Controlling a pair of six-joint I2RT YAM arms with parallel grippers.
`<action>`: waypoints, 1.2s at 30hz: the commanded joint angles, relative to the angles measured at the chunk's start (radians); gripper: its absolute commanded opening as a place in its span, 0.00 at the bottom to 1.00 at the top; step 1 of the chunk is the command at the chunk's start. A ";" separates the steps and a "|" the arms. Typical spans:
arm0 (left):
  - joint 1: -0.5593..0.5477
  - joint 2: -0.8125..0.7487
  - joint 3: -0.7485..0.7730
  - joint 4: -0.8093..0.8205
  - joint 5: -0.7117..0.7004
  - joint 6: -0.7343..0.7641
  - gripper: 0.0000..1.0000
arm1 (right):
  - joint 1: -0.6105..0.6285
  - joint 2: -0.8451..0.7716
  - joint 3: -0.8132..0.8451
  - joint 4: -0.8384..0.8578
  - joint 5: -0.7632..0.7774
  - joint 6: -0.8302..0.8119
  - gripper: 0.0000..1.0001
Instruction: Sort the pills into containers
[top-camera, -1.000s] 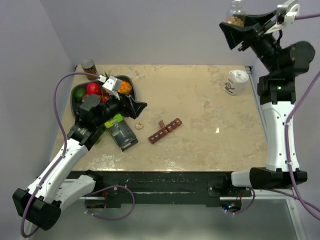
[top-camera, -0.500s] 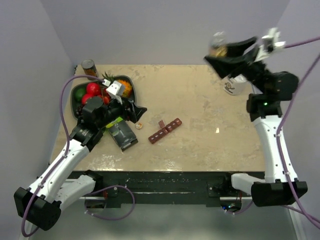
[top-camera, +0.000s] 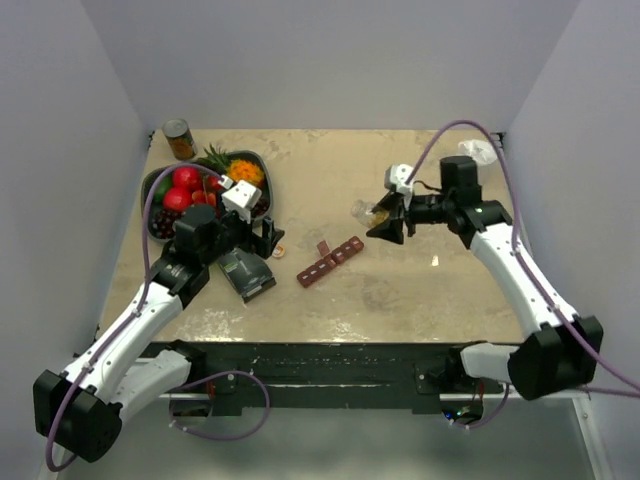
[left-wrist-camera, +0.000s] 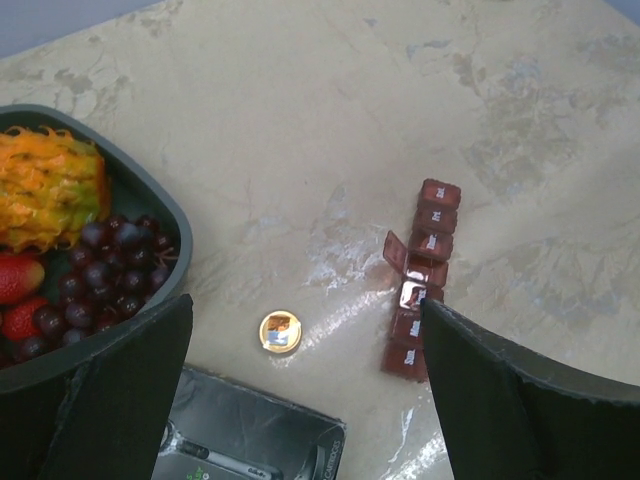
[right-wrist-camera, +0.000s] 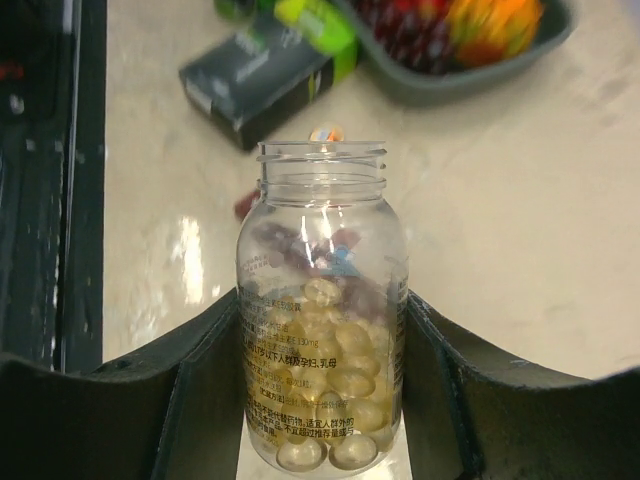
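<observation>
Top view, right tool: the right gripper (top-camera: 385, 222) is clamped on a small clear plastic bottle (top-camera: 363, 210), which sticks out ahead of its fingertips, tipped low over the beige table (top-camera: 420, 290).
Top view, target: the long dark red strip of square containers (top-camera: 330, 262) lies on the table near the bottle's mouth, beyond it and not touching it.
Top view, left tool: the left gripper (top-camera: 268, 235) hangs with its jaws spread and nothing in them. The strip is ahead of it, a dark bowl of fruit (top-camera: 150, 190) is back beside its wrist, and a black box (top-camera: 247, 272) lies beneath it.
Left wrist view, between the jaws: the two black fingers (left-wrist-camera: 110, 400) stand wide apart. A small round gold cap (left-wrist-camera: 280, 331) lies on the table in the gap. The strip sits just inside the finger farther from the bowl, with one lid flipped up and the other lids seemingly shut.
Right wrist view, grip: both fingers press the bottle's lower body. The threaded mouth is uncapped and points away from the wrist.
Right wrist view, contents: pale yellowish rounded pills (right-wrist-camera: 330, 390) fill roughly the lower half of the bottle, at the finger end.
Handling, bottle: it is probably light, with stiff but smooth walls that could slip or twist. The present hold around the body looks sound.
Handling, pills: they are small, glossy and free-rolling, and likely to spill in a rush if the bottle is tipped steeply, so a gentle tilt over the open compartment suits them.
</observation>
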 joint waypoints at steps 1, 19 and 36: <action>0.006 -0.034 -0.046 0.039 -0.060 0.050 1.00 | 0.075 0.133 0.041 -0.346 0.158 -0.397 0.04; 0.006 -0.131 -0.086 0.028 -0.353 0.108 0.99 | 0.239 0.464 0.093 -0.213 0.436 -0.356 0.04; 0.006 -0.136 -0.089 0.028 -0.327 0.110 0.99 | 0.281 0.550 0.120 -0.196 0.555 -0.351 0.04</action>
